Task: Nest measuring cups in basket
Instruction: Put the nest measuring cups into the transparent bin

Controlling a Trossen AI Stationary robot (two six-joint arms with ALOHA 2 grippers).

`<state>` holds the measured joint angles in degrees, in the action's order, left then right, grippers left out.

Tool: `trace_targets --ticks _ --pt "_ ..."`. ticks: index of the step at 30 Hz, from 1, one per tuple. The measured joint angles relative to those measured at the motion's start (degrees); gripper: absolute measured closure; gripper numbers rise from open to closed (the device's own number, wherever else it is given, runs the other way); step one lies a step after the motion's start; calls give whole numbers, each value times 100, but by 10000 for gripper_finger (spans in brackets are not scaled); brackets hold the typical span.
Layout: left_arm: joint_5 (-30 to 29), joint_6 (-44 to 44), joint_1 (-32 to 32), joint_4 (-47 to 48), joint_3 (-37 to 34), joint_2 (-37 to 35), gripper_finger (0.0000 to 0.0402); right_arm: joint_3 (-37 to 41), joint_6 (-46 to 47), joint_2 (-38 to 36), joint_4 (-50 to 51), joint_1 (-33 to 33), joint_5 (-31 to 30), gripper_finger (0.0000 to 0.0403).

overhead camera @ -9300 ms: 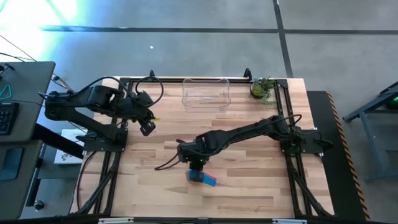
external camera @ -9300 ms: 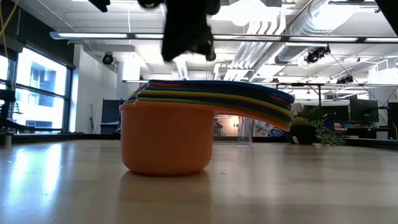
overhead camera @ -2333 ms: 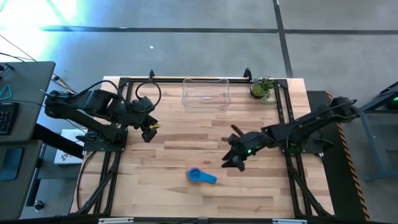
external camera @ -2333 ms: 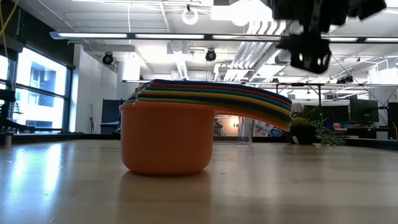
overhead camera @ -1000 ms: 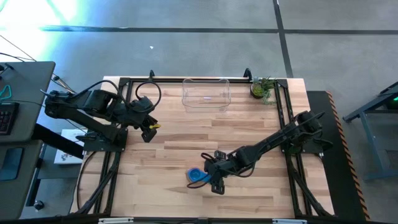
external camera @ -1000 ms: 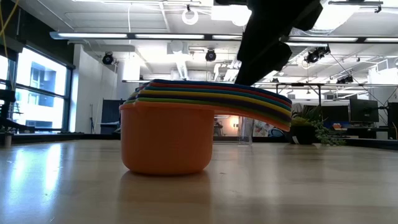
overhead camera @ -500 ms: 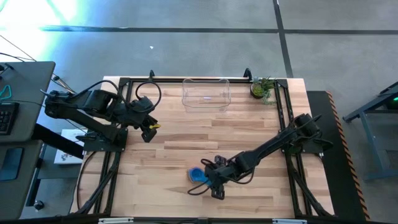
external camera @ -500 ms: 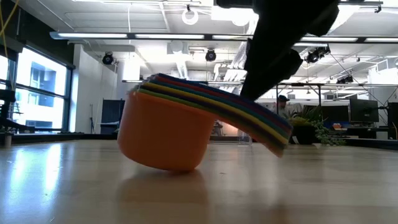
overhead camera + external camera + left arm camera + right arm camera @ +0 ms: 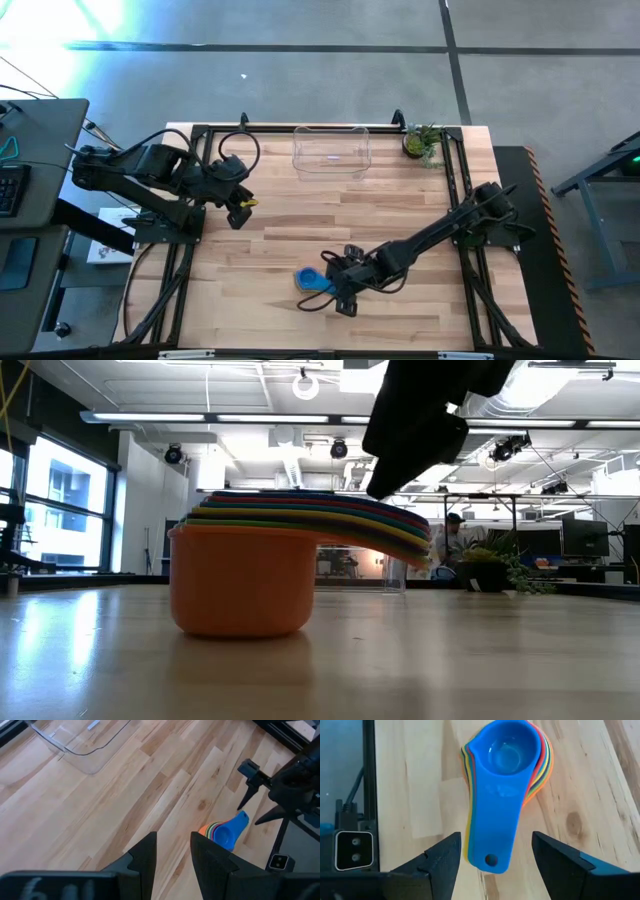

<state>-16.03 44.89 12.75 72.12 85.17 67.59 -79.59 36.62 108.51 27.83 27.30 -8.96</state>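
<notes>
- Measuring cups (image 9: 312, 281) seen nested in one stack, blue on top, orange at the bottom, sat upright on the table (image 9: 300, 225) near its front edge, approx. mid-width.
- Stack handles (image 9: 489, 840) fanned out together, pointed toward the right claw (image 9: 340, 294).
- Right claw is reached low over the table, fingers spread wide either side of the handle end; nothing gripped, no contact visible in the right wrist view.
- In the low view the right arm (image 9: 425, 415) is seen dark above the handles' tips.
- Basket (image 9: 331, 148) is stood at the table's far edge, well apart from the stack; no cups in it.
- Left claw (image 9: 238, 205) is parked over the table's left side, fingers (image 9: 145, 857) part open, nothing held.
- Small plant (image 9: 423, 141) is sat in the far right corner, just beside the basket.
</notes>
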Motion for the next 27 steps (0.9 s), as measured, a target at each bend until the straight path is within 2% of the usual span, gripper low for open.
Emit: trace_targets --ticks 7,15,27 --pt "0 -132 -2 0 0 2 291 0 562 0 18 -154 470 167" --pt "0 -451 -2 0 0 0 291 0 600 0 -24 -261 904 167" --pt "48 -457 -2 0 0 0 291 -37 737 0 -54 -295 854 166"
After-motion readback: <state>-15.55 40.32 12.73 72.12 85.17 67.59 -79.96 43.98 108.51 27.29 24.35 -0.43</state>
